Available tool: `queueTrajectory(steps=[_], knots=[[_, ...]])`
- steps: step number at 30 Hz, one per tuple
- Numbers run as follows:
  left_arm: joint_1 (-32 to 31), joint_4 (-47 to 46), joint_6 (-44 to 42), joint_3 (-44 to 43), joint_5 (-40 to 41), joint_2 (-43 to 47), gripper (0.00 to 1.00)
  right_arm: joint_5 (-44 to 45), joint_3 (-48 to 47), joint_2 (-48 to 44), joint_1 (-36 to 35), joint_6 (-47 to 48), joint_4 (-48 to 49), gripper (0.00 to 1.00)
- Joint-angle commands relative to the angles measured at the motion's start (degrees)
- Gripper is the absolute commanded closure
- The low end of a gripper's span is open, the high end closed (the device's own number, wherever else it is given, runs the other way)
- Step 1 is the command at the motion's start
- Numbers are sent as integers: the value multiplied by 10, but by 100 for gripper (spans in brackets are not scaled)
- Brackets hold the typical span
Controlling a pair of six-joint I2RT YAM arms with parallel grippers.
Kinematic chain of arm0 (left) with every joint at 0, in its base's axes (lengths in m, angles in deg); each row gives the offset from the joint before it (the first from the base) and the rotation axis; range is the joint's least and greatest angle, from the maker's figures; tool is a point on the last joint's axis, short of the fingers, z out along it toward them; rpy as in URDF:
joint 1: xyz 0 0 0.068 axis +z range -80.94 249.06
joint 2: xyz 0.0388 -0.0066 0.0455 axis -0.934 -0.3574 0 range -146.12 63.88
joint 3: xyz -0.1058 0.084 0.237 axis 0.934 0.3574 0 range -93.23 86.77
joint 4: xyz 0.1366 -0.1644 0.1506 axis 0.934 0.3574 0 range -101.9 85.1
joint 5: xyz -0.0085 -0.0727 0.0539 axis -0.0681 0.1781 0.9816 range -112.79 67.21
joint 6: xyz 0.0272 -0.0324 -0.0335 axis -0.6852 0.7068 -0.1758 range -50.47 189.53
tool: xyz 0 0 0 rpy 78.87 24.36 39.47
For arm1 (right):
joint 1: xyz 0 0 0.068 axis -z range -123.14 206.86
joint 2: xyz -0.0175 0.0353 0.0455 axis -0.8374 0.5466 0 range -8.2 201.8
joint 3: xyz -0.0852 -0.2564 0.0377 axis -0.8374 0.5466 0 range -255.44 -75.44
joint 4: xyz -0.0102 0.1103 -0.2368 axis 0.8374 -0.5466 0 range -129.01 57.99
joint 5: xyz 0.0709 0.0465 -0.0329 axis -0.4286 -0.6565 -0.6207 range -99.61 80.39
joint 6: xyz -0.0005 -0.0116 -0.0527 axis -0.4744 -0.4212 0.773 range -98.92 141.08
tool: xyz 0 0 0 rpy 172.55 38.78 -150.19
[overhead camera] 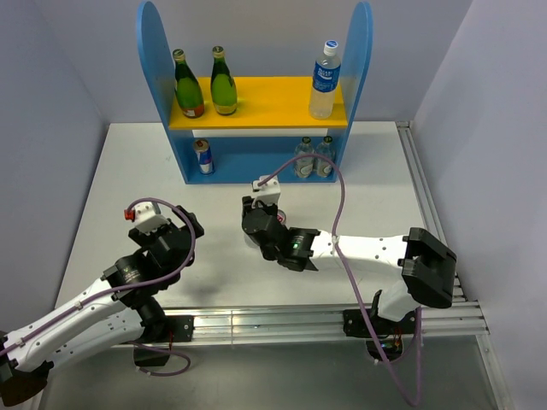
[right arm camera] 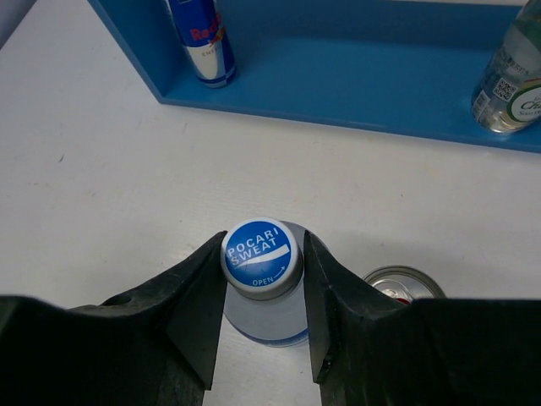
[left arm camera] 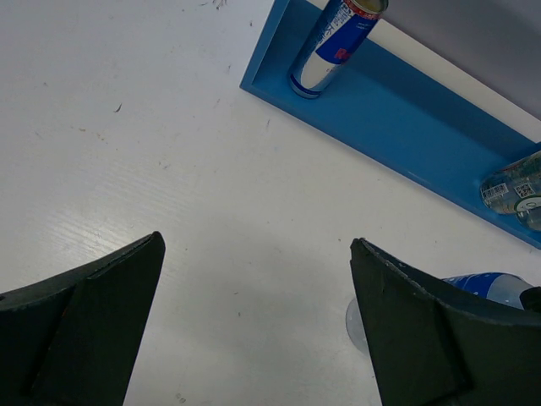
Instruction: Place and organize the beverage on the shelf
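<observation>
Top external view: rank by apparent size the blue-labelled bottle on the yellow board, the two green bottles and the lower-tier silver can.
1. Blue-labelled bottle, slightly the largest.
2. Left green bottle and right green bottle: they look alike, so tied.
3. Silver can, clearly the smallest.

A white table (overhead camera: 128, 171) flecked with small dark specks is spreading across the scene, aluminium rails (overhead camera: 291, 320) are running along its near and right edges, and pale grey walls (overhead camera: 51, 85) are enclosing it on three sides.
</observation>
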Motion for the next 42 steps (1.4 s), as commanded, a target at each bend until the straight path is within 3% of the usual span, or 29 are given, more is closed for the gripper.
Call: queueTrajectory(steps=[1, 5, 6, 17, 22, 30, 33, 42], knots=[[-2, -2, 6, -6, 4, 8, 2, 7, -17, 8, 0, -14, 4, 62], [-2, -5, 5, -4, 5, 11, 2, 5, -33, -2, 2, -8, -10, 96], [-2, -4, 5, -4, 5, 11, 2, 5, -33, -4, 2, -6, -15, 99], [-2, -6, 6, -1, 7, 19, 2, 1, -232, -50, 3, 83, -104, 100], [-3, -7, 5, 2, 7, 26, 2, 3, -394, -36, 14, 151, -134, 100], [-3, -9, 4, 3, 6, 28, 2, -29, -736, 89, 77, 228, -217, 100], [-3, -9, 3, 5, 4, 34, 2, -35, -810, 125, 101, 266, -214, 100], [-3, -19, -3, 8, 1, 36, 2, -84, -818, 134, 193, 304, -146, 100]])
